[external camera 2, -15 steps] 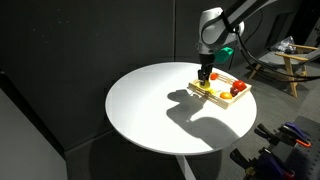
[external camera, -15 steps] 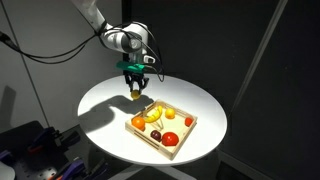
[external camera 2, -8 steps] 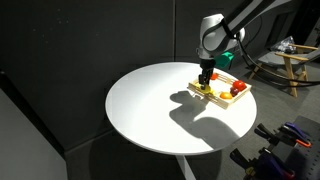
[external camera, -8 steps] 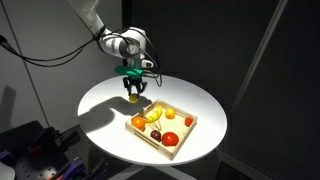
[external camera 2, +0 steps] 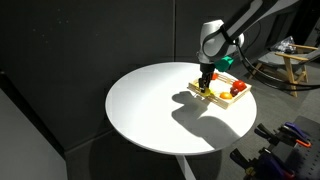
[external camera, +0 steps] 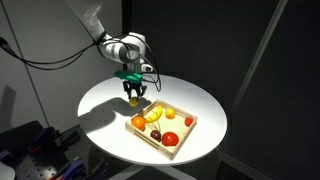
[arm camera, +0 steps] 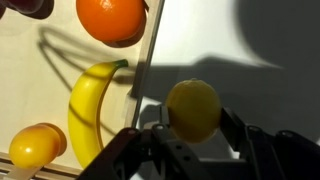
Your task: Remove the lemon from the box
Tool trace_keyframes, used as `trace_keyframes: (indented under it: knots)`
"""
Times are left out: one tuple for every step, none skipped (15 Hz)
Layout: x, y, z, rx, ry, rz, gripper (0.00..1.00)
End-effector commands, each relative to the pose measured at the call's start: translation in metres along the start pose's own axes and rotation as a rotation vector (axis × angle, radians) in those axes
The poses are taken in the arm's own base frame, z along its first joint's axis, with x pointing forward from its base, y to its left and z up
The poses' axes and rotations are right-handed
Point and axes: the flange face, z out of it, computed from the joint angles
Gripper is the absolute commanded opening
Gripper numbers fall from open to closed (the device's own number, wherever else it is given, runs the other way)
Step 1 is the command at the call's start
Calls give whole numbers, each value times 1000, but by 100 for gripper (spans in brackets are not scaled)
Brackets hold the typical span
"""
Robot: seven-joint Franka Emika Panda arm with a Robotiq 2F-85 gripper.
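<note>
gripper (external camera: 136,96): we hold lemon (arm camera: 193,110) clamped between both fingers | lemon: lifted over table (arm camera: 285,95), just outside box (arm camera: 149,58) rim, high enough to clear it | next, we judge: set-down

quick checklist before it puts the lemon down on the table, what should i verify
1. Grip: the lemon sits between the jaws, which are shut on it. Ok.
2. Clear of the box: in the wrist view the lemon hangs outside the rim. Ok.
3. Landing spot: the table beside the lemon shows only white surface and shadow. Ok.
4. Other fruit: the banana and the orange lie inside the box, apart from the jaws. Ok.
5. Low enough to release without rolling: the lemon still hangs well above the table. Not yet.
</note>
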Motion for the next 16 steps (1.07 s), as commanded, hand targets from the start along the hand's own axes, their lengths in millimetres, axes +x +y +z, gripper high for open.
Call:
trace_keyframes:
  knots:
    - [2, 2, -1, -19, 28, 31, 30]
    - [2, 3, -1, -20, 34, 38, 30]
    - [2, 3, -2, -21, 38, 42, 30]
    - [2, 4, -2, -22, 42, 46, 30]
    - [2, 4, -3, -22, 44, 50, 30]
    - [2, 4, -4, -22, 45, 54, 30]
    - [2, 5, -4, -22, 47, 57, 30]
    - [2, 5, -5, -21, 48, 58, 30]
    - [2, 5, -6, -22, 49, 59, 30]
    - [2, 5, -7, -20, 48, 58, 30]
    - [1, 5, -8, -21, 48, 54, 30]
    - [1, 5, -8, -18, 46, 55, 30]
    - [3, 5, 0, -9, 34, 39, 55]
    - [3, 5, 0, -9, 34, 39, 55]
    - [3, 5, 0, -9, 34, 39, 55]
    - [3, 5, 0, -9, 34, 39, 55]
